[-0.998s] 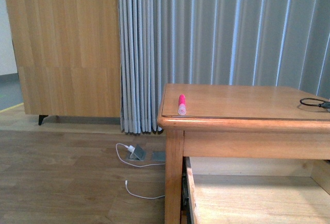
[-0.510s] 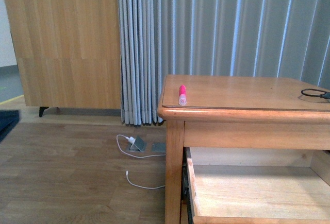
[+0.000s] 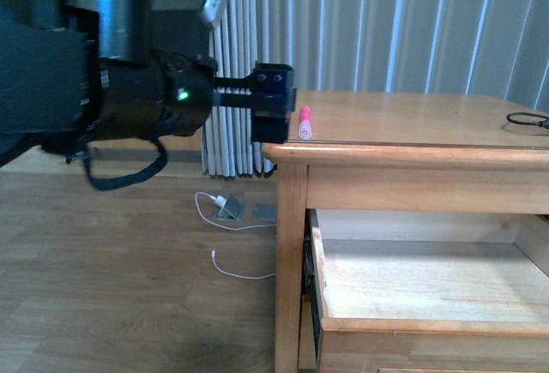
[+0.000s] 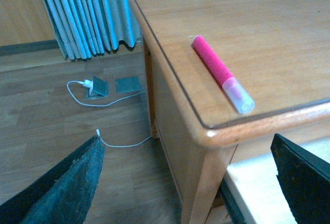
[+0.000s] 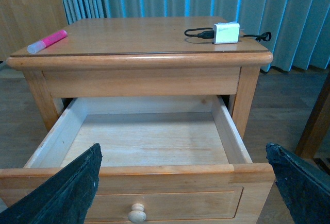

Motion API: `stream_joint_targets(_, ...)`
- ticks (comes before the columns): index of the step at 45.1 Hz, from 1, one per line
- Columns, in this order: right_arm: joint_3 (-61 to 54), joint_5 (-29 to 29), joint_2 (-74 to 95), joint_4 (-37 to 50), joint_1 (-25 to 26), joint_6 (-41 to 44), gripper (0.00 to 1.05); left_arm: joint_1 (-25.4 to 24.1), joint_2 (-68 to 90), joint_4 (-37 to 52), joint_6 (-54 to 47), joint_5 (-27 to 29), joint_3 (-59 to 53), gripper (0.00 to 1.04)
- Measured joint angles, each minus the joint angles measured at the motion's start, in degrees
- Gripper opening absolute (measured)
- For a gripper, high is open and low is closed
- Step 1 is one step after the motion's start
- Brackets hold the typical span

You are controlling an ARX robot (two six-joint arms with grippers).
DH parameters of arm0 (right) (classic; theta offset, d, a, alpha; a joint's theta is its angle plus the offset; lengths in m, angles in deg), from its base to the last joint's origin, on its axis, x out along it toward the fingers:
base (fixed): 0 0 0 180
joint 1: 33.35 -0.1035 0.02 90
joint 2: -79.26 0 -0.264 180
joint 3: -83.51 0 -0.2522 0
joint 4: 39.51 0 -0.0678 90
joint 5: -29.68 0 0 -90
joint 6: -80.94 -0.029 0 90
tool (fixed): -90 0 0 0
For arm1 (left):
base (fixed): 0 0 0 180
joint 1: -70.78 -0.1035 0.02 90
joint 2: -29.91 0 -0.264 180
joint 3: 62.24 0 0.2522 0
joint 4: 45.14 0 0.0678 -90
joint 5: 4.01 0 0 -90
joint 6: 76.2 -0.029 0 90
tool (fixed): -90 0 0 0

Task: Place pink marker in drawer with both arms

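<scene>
The pink marker [image 3: 304, 122] lies on the table top near the front left corner, whitish cap toward the front edge. It also shows in the left wrist view [image 4: 216, 69] and the right wrist view [image 5: 49, 40]. My left arm [image 3: 111, 90] reaches in from the left. Its left gripper [image 3: 273, 103] is open and empty, level with the table's left corner, just short of the marker [image 4: 185, 140]. The drawer [image 5: 154, 171] is pulled open and empty, its knob [image 5: 137, 213] facing my right gripper [image 5: 183, 149], which is open and empty in front of it. The drawer rim [image 3: 429, 326] shows below the table top.
A white charger [image 5: 227, 32] with a black cable [image 3: 525, 119] lies on the table's far right. A white cable and floor socket [image 3: 227, 208] lie on the wooden floor left of the table leg [image 3: 290, 261]. A grey curtain [image 3: 412, 21] hangs behind.
My left arm has come into the front view from the left, its gripper now at the table's left corner. The view has shifted and shows more of the drawer. The marker has not moved.
</scene>
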Motion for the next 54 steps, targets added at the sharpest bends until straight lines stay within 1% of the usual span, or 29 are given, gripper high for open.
stream_joint_targets(14, 0.0, 0.0, 0.0, 0.0, 0.0, 0.0, 0.96, 3.4, 13.8, -6.6, 3.3, 1.6, 19.5, 0.99)
stream_joint_targets(21, 0.0, 0.0, 0.0, 0.0, 0.0, 0.0, 0.96, 4.3, 18.8, -10.1, 3.7, 2.5, 26.3, 0.99)
stream_joint_targets(28, 0.0, 0.0, 0.0, 0.0, 0.0, 0.0, 0.96, 4.9, 22.0, -12.7, 3.7, 3.2, 31.0, 0.99)
stream_joint_targets(34, 0.0, 0.0, 0.0, 0.0, 0.0, 0.0, 0.96, 5.3, 24.4, -16.7, 3.7, 4.8, 35.0, 0.99)
stream_joint_targets(45, 0.0, 0.0, 0.0, 0.0, 0.0, 0.0, 0.96, 5.7, 27.6, -23.7, 3.9, 4.7, 41.4, 0.99)
stream_joint_targets(54, 0.0, 0.0, 0.0, 0.0, 0.0, 0.0, 0.96, 5.9, 27.9, -26.9, 3.3, 4.5, 43.1, 0.99)
